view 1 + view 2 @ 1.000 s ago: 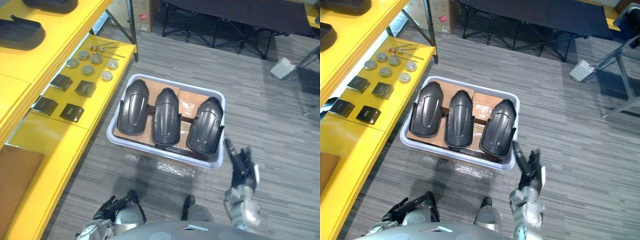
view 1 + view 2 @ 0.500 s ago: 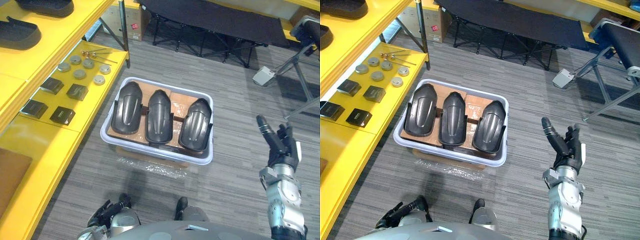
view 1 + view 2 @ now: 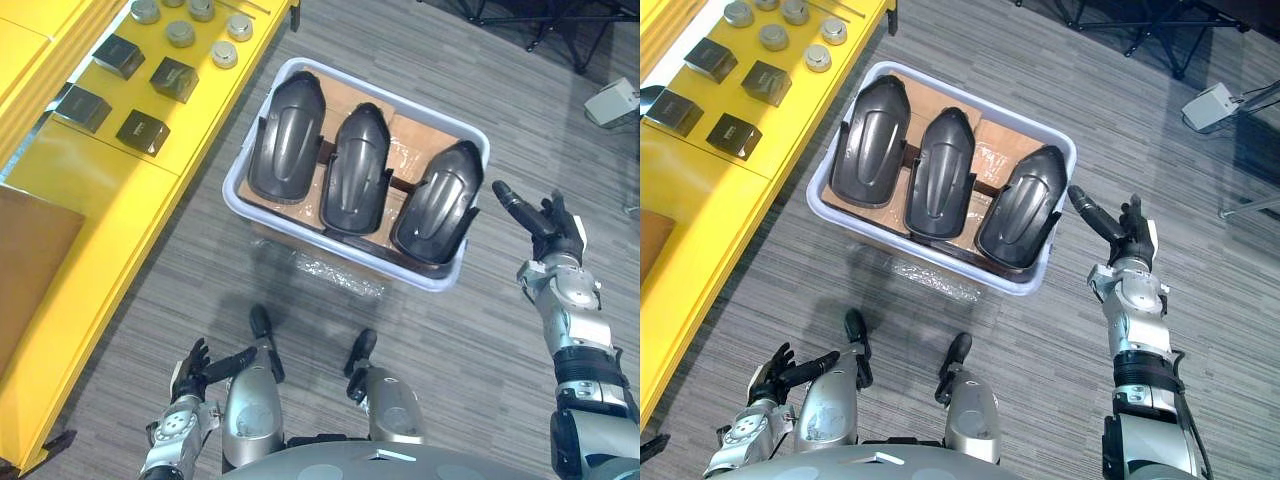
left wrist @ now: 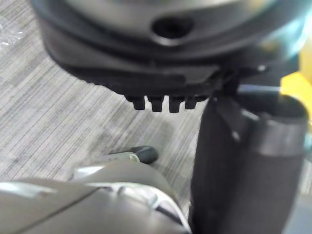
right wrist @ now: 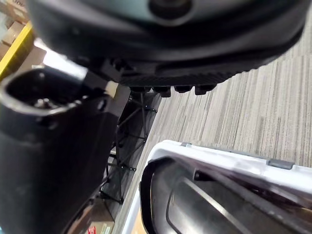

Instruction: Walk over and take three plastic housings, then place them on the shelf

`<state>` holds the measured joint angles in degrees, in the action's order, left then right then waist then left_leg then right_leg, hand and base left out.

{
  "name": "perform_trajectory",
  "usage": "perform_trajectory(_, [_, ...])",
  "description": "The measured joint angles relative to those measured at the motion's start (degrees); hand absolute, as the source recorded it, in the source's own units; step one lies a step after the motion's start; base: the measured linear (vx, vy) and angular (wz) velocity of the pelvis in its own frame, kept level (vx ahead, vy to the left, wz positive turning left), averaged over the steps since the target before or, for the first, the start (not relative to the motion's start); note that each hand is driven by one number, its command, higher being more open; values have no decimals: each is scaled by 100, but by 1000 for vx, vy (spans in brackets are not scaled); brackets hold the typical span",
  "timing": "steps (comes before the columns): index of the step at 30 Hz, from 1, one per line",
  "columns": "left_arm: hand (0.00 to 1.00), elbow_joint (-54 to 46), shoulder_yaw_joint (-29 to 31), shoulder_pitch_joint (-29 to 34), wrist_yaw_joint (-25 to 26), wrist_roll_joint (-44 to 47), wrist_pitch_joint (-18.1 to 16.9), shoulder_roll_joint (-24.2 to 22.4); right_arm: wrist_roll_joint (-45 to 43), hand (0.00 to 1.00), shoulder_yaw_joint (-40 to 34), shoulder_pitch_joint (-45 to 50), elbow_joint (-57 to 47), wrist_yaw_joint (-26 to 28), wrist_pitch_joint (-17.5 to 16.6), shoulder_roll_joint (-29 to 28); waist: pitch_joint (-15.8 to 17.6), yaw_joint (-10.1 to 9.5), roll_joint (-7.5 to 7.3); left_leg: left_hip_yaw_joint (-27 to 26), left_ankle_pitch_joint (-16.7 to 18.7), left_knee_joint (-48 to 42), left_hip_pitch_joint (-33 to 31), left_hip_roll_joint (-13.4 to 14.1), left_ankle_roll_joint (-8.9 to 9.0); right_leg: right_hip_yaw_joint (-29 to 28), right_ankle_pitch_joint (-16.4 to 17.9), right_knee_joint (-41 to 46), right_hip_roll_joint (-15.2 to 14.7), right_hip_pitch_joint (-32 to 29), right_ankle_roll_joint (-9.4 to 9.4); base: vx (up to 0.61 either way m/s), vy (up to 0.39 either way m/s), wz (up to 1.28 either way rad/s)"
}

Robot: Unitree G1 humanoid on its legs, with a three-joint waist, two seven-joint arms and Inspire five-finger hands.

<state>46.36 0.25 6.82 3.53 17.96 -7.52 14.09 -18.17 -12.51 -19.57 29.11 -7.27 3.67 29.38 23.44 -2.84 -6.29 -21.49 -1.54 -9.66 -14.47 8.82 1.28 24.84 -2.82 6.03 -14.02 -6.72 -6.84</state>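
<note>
Three black plastic housings lie side by side in a white bin (image 3: 335, 257) on the floor: the left housing (image 3: 285, 140), the middle housing (image 3: 357, 170) and the right housing (image 3: 437, 205). They rest on brown cardboard. My right hand (image 3: 545, 225) is open, fingers straight, in the air just past the bin's right end and touching nothing. Its wrist view has the bin's rim (image 5: 219, 155) and a housing (image 5: 195, 207) close below. My left hand (image 3: 190, 372) hangs open and empty low at the left, well short of the bin.
A yellow shelf (image 3: 110, 190) runs along the left, bearing small black boxes (image 3: 140, 130), metal discs (image 3: 181, 33) and a brown board (image 3: 25, 255). Crumpled clear wrap (image 3: 335, 275) lies before the bin. A white box (image 3: 612, 100) and stand legs sit far right.
The camera has tipped down and nearer, so the bin looks larger. My right hand has closed in on the bin's right end, still open. The left hand shows more fully.
</note>
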Motion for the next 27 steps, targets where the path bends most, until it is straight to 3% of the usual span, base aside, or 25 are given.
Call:
perform_trajectory(8, [100,-124,-199,-132,-42,225,17,8,679,100,559,-464,347,324,212,279,309,-33,209,135,243,-336,-289,-16,4,2,2,92,-77,-129,-1,-31,47,5])
perform_trajectory(11, [100,-75,-266,-255,-59,230,17,-33,882,100,769,-685,692,305,553,451,429,-81,346,158,242,-369,-346,-23,3,5,4,101,-87,-155,-1,-28,19,4])
perform_trajectory(19, [100,26,-269,-312,-153,447,-19,-79,1111,100,860,-1095,1166,-262,1091,493,475,-32,439,174,130,-383,-501,-40,-110,7,15,192,-118,-332,12,-4,3,1])
perform_trajectory(20, [100,27,-270,-314,-168,446,-39,-81,1113,0,860,-1120,1171,-327,1116,494,475,-30,440,174,128,-382,-501,-44,-112,7,16,193,-121,-333,11,0,0,0])
perform_trajectory(24, [100,44,-349,-320,-177,447,-114,-77,1111,0,859,-1285,1312,-395,1172,503,472,-11,467,163,81,-314,-497,-86,-133,1,16,205,-153,-366,11,-1,7,1])
perform_trajectory(27, [100,94,-496,-440,-194,451,-109,-101,1247,0,875,-1400,1560,-371,1234,657,520,-53,603,162,11,-202,-498,-162,-164,-1,12,242,-211,-419,4,-8,30,4])
